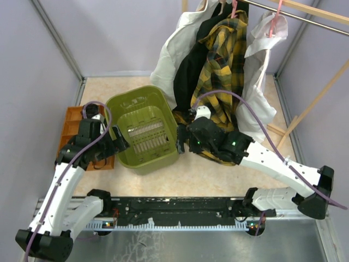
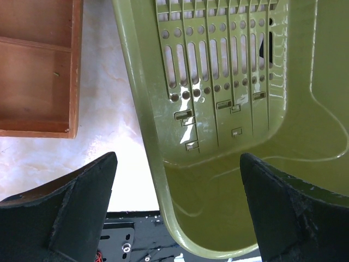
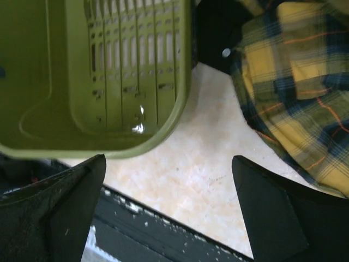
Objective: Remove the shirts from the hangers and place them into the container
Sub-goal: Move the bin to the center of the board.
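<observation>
Nothing is done yet. The olive container (image 1: 126, 105) sits empty on the worktop (image 1: 207, 174), and all the shirts (image 1: 221, 60) still hang on their hangers (image 1: 278, 13) behind it. The left claw (image 2: 177, 158) and right claw (image 3: 168, 158) gape wide, holding nothing, either side of the container.

White-shelled arms (image 1: 272, 162) with black joints (image 1: 317, 200), purple cables (image 1: 256, 117) and black wedge-shaped pincer fingers (image 2: 82, 210).

A shallow orange tray (image 1: 70, 122) with compartments lies at the table's (image 1: 218, 177) left edge. A long wooden pole (image 1: 319, 98) leans over the right edge, and a rail (image 1: 305, 19) crosses above the far right corner. Pale lilac walls (image 1: 125, 33) enclose the beige, marbled tabletop.
</observation>
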`<state>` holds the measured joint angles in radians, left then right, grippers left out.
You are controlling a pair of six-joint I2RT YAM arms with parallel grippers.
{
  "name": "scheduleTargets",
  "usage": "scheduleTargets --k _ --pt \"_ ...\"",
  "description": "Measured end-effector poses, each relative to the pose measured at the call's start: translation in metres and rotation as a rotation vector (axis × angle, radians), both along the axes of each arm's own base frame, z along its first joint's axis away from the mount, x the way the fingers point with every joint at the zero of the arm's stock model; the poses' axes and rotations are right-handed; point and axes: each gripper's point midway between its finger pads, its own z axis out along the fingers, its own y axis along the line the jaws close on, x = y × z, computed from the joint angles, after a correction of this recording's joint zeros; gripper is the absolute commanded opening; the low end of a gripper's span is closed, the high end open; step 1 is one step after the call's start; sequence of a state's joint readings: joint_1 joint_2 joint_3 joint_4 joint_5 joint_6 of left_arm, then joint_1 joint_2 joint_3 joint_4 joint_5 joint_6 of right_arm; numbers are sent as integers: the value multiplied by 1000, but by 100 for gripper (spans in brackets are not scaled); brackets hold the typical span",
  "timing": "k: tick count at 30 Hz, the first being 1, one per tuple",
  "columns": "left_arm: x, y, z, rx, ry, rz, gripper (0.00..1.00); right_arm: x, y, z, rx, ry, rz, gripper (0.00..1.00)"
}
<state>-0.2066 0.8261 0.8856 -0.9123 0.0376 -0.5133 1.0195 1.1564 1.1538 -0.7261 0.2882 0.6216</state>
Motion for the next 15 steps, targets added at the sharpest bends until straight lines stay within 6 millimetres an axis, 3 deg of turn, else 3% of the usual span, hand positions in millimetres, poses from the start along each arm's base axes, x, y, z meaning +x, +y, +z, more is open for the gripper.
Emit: scheduleTargets --k 5,9,15 --pt "-1 -5 1 -27 -4 -7 100 32 -1 4 111 -127 -180 99" --pt "-3 -8 1 -51 -14 -12 100 33 -2 -16 139 -156 -178 99" --pt "-2 -12 0 -84 -32 -10 100 45 22 -27 169 -124 -155 99"
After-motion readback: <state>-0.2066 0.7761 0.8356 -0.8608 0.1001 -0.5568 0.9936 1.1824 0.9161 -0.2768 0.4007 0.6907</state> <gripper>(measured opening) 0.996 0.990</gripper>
